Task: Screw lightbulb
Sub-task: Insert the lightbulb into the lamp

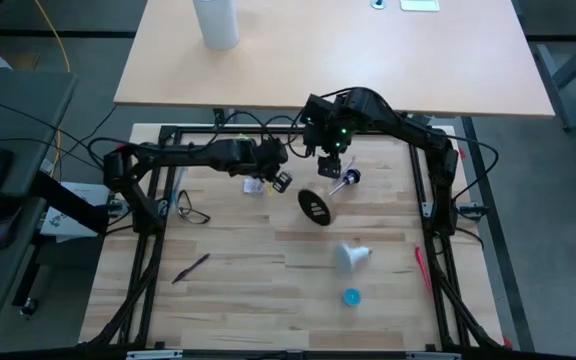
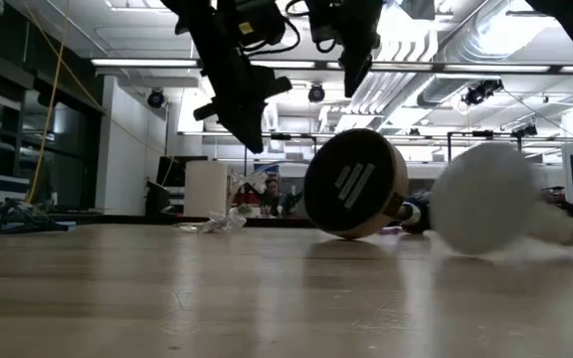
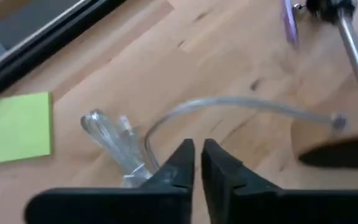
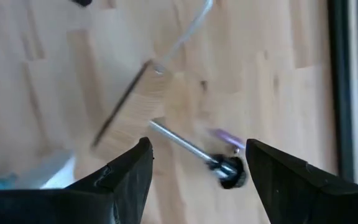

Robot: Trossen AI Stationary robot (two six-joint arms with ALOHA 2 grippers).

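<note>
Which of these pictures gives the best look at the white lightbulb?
The high view: the lightbulb lies whole on its side on the table, apart from both arms. The low view shows it large but blurred at the right. Neither wrist view clearly shows it.

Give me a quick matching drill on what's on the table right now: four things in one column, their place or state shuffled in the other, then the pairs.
Things:
1. lightbulb
2. wooden disc base
3. left gripper
4. right gripper

Place or state:
A. open, above the metal rod beside the disc
B. lying on its side on the bare table, nothing touching it
C. shut, empty, over the clear cable
D. tipped up on its edge

Pairs: 1-B, 2-D, 3-C, 4-A
</note>
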